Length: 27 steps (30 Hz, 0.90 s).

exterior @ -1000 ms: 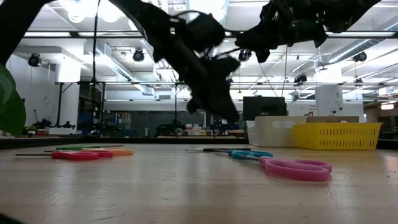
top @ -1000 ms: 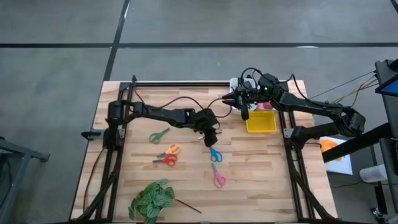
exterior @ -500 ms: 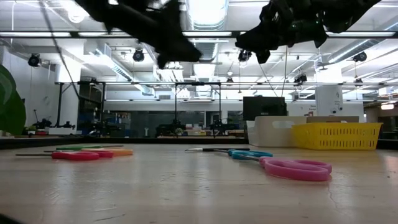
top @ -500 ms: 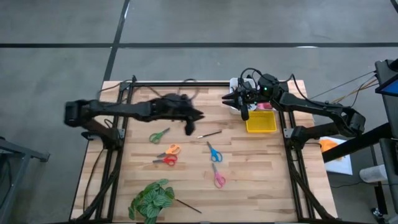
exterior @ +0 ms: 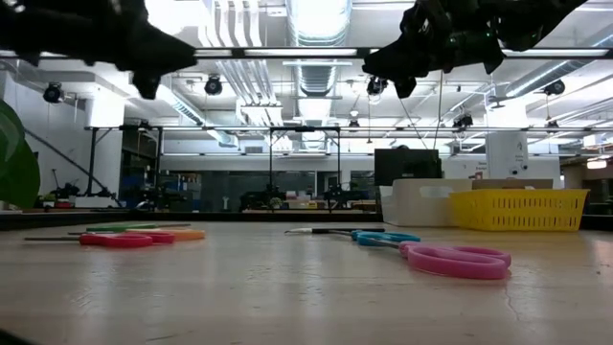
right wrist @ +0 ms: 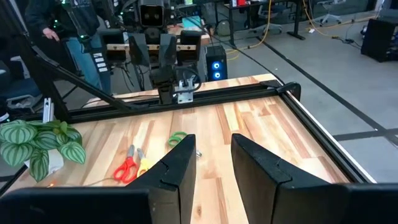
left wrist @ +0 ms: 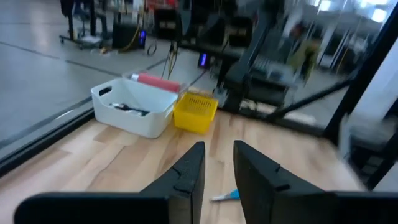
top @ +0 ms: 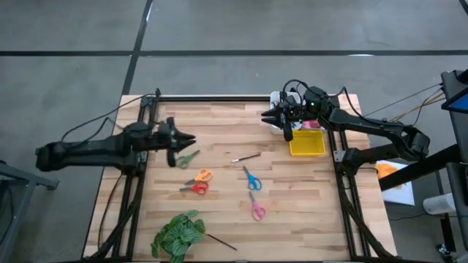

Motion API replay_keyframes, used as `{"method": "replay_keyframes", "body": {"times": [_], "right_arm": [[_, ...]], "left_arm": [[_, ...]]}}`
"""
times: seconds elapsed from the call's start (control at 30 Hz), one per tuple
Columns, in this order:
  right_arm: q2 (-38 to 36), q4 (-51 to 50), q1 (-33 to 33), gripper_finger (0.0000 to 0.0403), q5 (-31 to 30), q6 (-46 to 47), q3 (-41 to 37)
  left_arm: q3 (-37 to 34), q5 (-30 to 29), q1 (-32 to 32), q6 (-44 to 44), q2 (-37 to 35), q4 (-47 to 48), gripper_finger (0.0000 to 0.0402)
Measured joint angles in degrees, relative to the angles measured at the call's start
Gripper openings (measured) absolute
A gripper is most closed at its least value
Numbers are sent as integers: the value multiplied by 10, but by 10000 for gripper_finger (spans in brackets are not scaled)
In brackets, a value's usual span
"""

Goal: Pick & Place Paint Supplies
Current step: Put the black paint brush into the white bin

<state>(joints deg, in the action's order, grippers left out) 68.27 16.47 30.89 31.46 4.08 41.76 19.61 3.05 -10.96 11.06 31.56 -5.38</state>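
Note:
Several small scissors lie flat on the wooden table: green [top: 188,158], orange [top: 202,175], red [top: 194,188], blue [top: 252,179] and pink [top: 257,210]. A thin brush [top: 246,157] lies near the middle, and another brush [top: 221,243] lies by the plant. A pink tube [left wrist: 158,81] shows at the white bin [left wrist: 134,107]. My left gripper [top: 189,139] hangs level above the left side, open and empty [left wrist: 217,149]. My right gripper [top: 269,115] hangs open and empty [right wrist: 211,142] over the far right, above the bin.
A yellow basket [top: 306,143] stands beside the white bin at the far right. A green leafy plant [top: 177,234] sits at the near left edge. Black frame rails [top: 212,98] run along the far edge and both sides. People stand in the room beyond [right wrist: 56,18].
My left gripper has drawn back from the table's middle toward the left edge, rising and tipping from pointing down to about level. The brush near the middle, which the gripper covered before, now lies in plain view. My right arm has kept still.

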Motion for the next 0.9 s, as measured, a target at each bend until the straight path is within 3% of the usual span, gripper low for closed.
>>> {"method": "replay_keyframes", "body": {"times": [0.23, 0.43, 0.9], "right_arm": [[0, 0, 0, 100, 0, 0, 0], [0, 0, 0, 100, 0, 0, 0], [0, 0, 0, 100, 0, 0, 0]], "left_arm": [[-93, 0, 0, 23, -144, 1, 87], [-149, 0, 0, 23, -219, 0, 87], [-194, 0, 0, 25, -239, 25, 87]]}}
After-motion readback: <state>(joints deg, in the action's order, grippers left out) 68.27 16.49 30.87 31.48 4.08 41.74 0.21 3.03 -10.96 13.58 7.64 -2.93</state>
